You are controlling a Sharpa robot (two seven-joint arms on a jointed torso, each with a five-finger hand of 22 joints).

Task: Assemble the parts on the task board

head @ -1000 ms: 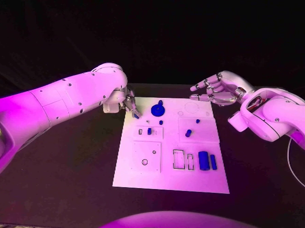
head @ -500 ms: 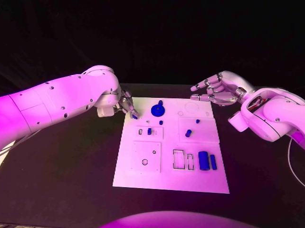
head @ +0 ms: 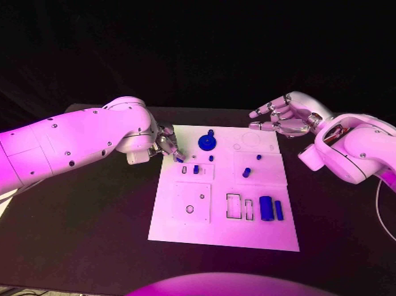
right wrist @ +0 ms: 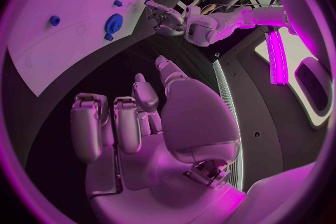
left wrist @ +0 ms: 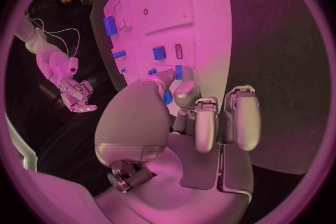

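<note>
The left hand [head: 167,146] pinches a small blue part [head: 179,160] at its fingertips, which could slip or jam if tilted over the task board [head: 211,231], while the right hand [head: 284,119] hovers loosely curled, holding nothing.

The silver left hand [head: 167,143] is largely hidden behind its own white forearm at the far left corner of the white rectangular task board [head: 224,234]; whether its fingertips hold the small blue part [left wrist: 167,95] beside them is unclear. The board's small slots are visible as outlines
</note>
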